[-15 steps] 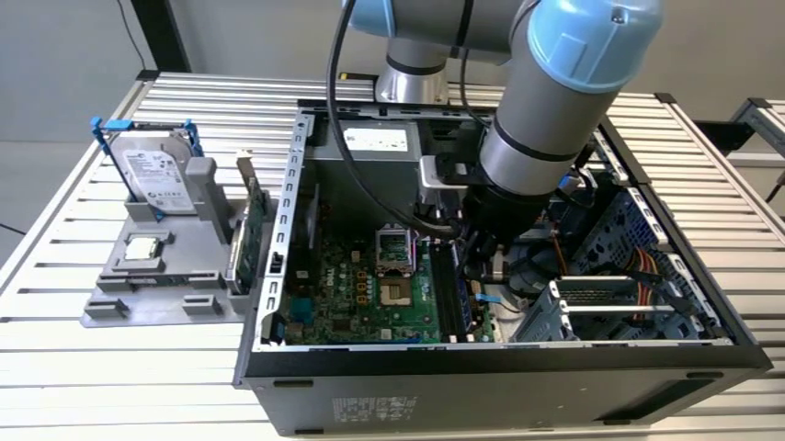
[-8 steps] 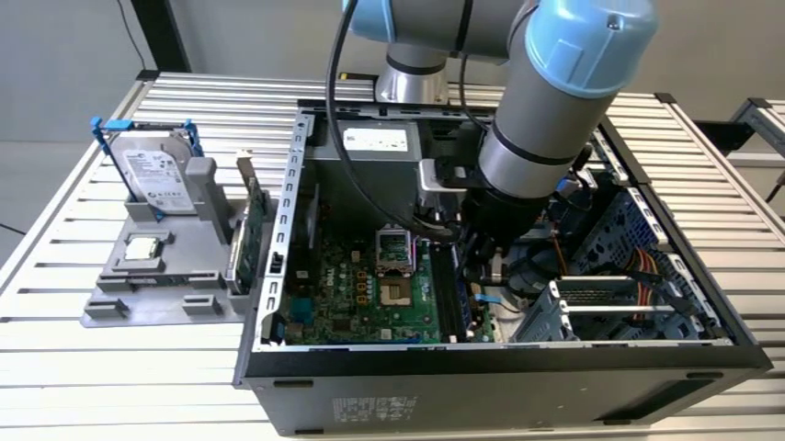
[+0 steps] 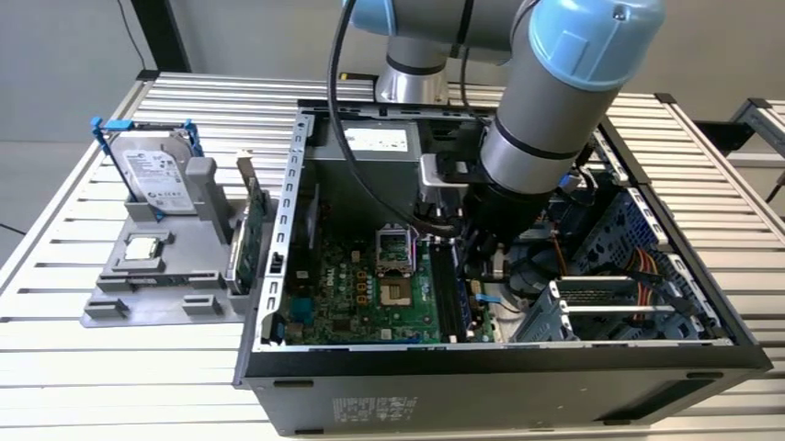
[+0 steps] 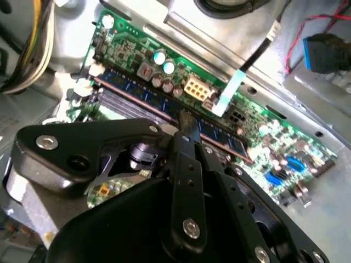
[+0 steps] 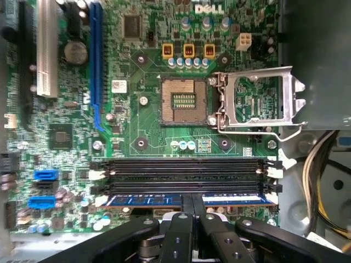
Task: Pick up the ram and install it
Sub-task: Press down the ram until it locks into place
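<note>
End effector [image 5: 192, 204] is down inside the open PC case [image 3: 516, 367], fingers [image 5: 187, 201] closed tight together with no gap between them, tips resting on the top edge of the ram [image 5: 148, 200]. They pinch nothing; they sit on the stick at about mid-length. In the second wrist view the end effector [image 4: 189, 129] tip meets the ram [image 4: 164, 107] edge the same way.

Ram is the bluish stick standing on edge in the slot closest to the end effector, running the full slot length between the end latches. Whether it is fully seated I cannot tell.

Just beyond it, three more black slots [image 5: 186, 170] lie parallel and hold nothing. Next out is the CPU socket [image 5: 184, 101], with its metal retention frame [image 5: 258, 101] flipped open beside it. Further on the motherboard [image 5: 137, 131] sit a long blue card slot [image 5: 97, 60] and a white one [image 5: 47, 49].

Exterior view: the arm [image 3: 552, 101] reaches down into the case from above. The case lies on its side on a slatted bench [image 3: 73, 367]. Well apart, toward the exterior view's left, a grey holder tray [image 3: 160, 303] carries a hard drive [image 3: 160, 179] standing upright and a green card [image 3: 249, 243] on edge near the case wall.
</note>
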`<state>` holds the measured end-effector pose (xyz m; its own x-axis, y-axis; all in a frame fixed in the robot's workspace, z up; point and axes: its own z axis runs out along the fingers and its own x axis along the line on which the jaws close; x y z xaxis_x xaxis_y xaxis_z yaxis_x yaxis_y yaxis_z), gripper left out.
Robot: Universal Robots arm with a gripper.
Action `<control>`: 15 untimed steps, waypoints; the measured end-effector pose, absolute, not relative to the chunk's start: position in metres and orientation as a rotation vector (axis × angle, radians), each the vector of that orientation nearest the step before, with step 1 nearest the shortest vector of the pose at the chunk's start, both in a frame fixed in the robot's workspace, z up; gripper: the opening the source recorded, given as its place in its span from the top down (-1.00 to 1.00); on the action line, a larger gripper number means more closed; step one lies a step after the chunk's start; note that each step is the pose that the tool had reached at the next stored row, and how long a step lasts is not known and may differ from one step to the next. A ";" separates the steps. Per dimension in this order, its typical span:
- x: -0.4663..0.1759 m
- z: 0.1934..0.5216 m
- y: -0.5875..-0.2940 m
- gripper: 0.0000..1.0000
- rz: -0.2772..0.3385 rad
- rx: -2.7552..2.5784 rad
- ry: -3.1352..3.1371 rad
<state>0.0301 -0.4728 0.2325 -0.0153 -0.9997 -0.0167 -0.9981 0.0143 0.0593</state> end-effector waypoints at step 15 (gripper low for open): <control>0.030 0.284 -0.473 1.00 -0.087 2.182 -2.214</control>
